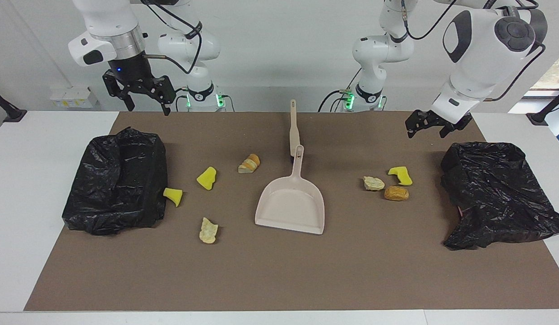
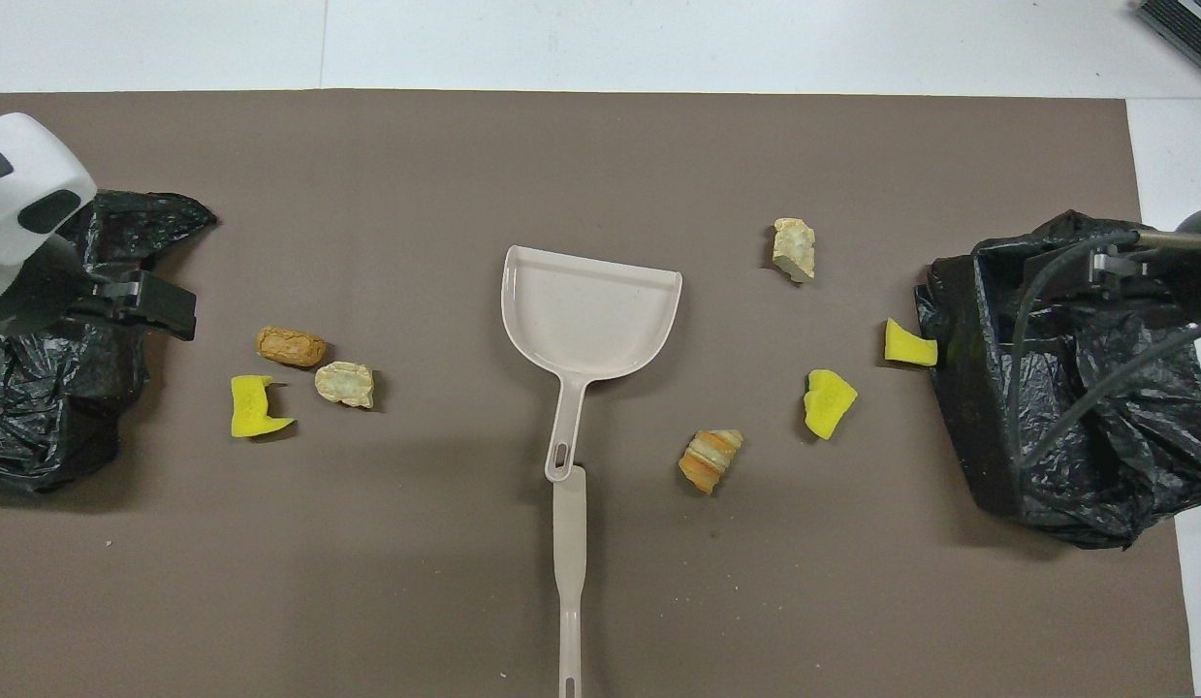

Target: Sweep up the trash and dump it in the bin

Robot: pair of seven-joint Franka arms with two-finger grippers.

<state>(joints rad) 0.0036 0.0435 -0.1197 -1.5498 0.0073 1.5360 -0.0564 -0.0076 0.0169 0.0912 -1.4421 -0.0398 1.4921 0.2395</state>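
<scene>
Left gripper (image 1: 430, 128) and right gripper (image 1: 146, 97) open, raised; trash (image 1: 250, 163) scattered between them.

There are no words, numbers, labels or signs to read here. Nothing has writing on it.
</scene>
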